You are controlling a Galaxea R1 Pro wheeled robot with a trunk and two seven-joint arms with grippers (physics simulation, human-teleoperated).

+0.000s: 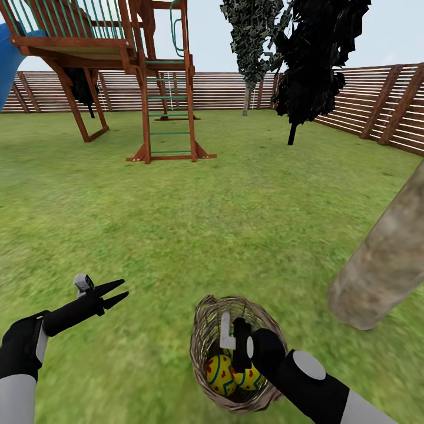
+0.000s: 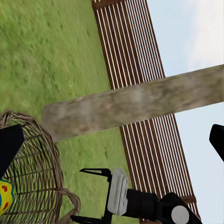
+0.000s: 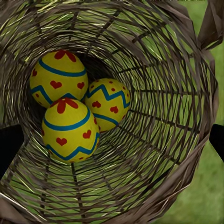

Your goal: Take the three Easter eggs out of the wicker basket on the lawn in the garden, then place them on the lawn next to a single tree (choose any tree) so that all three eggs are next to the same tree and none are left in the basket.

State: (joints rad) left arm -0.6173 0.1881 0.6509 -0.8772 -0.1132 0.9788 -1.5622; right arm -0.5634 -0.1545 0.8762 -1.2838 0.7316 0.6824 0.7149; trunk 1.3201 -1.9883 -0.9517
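Right wrist view: open-weave wicker basket [image 3: 177, 116]

Mottled green lawn [image 1: 235, 200] bearing the wicker basket [image 1: 206, 335], a pale tree trunk [image 1: 383, 265] beside it, and a wooden play set [image 1: 147, 82] farther off.

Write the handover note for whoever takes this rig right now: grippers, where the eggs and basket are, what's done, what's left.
Left gripper: open, empty, held over the green lawn to the left of the basket.
Right gripper: open, empty, at the mouth of the brown wicker basket, pointing in at the eggs.
All three yellow Easter eggs with blue zigzag bands and red marks lie together at the basket's bottom.
The pale grey-brown tree trunk stands on the lawn just right of the basket.
Done: nothing moved yet.
Left: lift out each egg and set all three on the grass beside that trunk.
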